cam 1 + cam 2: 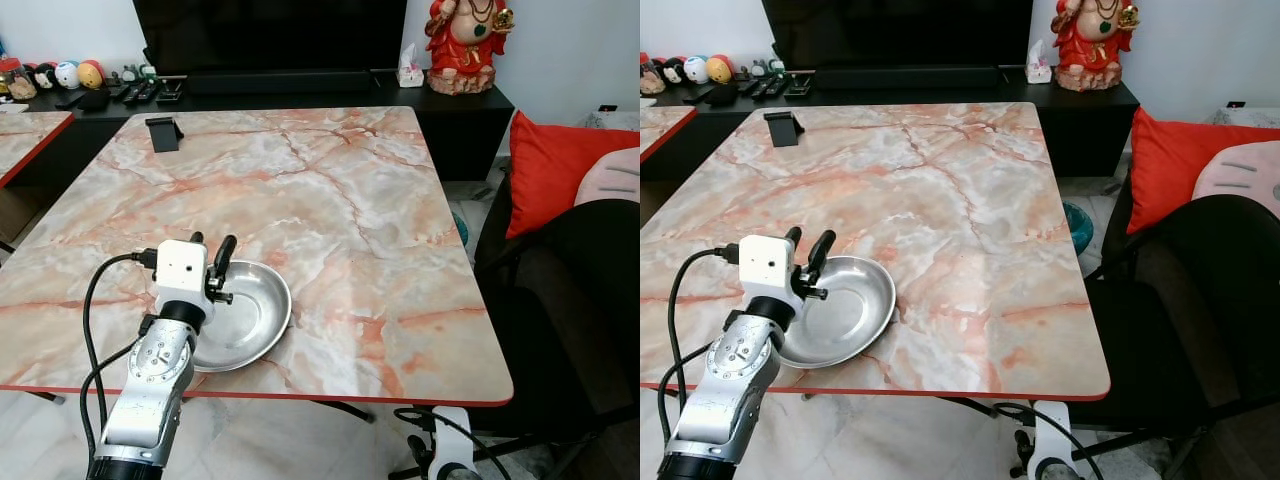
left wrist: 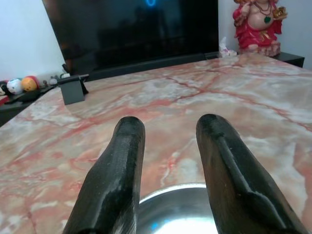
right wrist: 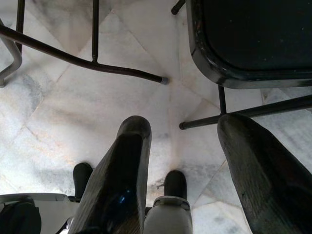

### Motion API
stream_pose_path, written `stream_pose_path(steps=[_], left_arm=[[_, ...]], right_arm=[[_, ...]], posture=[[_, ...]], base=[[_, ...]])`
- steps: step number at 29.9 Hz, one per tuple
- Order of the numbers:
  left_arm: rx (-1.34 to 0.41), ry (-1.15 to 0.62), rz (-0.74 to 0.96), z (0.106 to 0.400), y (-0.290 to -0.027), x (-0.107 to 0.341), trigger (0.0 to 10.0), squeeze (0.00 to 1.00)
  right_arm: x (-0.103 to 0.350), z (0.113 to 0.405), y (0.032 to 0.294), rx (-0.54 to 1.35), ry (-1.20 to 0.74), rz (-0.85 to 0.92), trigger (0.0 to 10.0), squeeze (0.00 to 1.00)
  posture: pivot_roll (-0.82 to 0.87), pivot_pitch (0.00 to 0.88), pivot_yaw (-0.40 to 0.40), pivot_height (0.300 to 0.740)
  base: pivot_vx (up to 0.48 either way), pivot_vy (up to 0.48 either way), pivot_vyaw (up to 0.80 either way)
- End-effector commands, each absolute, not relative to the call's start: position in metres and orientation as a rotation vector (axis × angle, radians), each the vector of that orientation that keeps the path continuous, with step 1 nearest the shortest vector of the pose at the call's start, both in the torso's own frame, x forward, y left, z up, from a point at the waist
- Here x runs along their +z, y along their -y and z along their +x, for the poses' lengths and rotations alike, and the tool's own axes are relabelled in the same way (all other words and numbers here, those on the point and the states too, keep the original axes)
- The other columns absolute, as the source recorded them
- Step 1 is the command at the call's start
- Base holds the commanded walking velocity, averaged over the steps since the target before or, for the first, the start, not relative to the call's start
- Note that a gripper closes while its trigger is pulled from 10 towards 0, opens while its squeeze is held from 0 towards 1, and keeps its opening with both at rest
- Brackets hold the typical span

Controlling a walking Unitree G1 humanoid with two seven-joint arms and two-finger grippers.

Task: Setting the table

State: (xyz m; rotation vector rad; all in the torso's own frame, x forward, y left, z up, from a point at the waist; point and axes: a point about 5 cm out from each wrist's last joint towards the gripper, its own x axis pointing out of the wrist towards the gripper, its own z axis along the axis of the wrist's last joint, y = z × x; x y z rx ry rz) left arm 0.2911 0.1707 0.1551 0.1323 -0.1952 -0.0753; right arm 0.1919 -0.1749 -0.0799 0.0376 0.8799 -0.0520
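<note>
A shiny steel bowl [image 1: 245, 315] sits on the marble table [image 1: 330, 200] near its front edge, at the left. My left gripper [image 1: 211, 247] hovers over the bowl's near-left rim, open, with nothing between its black fingers [image 2: 124, 161]. The bowl's rim [image 2: 183, 207] lies just below the fingertips in the left wrist view. My right gripper [image 3: 183, 127] hangs low beside the table, open and empty, pointing at the floor.
A black phone stand [image 1: 163, 133] is on the table's far left corner. A black chair [image 1: 570, 300] with a red cushion [image 1: 555, 170] stands to the right. A TV bench with a red statue [image 1: 465, 45] lies behind. Chair legs [image 3: 122, 70] cross the tiled floor.
</note>
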Motion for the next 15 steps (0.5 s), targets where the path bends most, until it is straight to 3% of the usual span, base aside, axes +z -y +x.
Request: stream_pose_path(steps=[1, 5, 10, 15], left_arm=[[-0.038, 0.191, 0.136, 0.2904, -0.1793, 0.1522, 10.0, 0.0], [-0.029, 0.2, 0.139, 0.2905, -0.1812, 0.1519, 10.0, 0.0], [-0.021, 0.218, 0.138, 0.2906, -0.1805, 0.1548, 10.0, 0.0], [-0.012, 0.222, 0.132, 0.2896, -0.1806, 0.1545, 10.0, 0.0]], right_arm=[[-0.0806, 0.1906, 0.1731, -0.056, -0.879, 0.048, 10.0, 0.0], [-0.081, 0.1901, 0.172, -0.056, -0.878, 0.049, 10.0, 0.0], [-0.0816, 0.1889, 0.1712, -0.052, -0.883, 0.05, 10.0, 0.0], [-0.0822, 0.1878, 0.1715, -0.049, -0.887, 0.049, 10.0, 0.0]], posture=[[-0.08, 0.0, 0.053, 0.74], [-0.08, 0.0, 0.062, 0.74], [-0.07, 0.0, 0.062, 0.74], [-0.07, 0.0, 0.06, 0.74]], base=[[0.0, 0.412, 0.0], [0.0, 0.434, 0.0], [0.0, 0.0, 0.0], [0.0, 0.41, 0.0]])
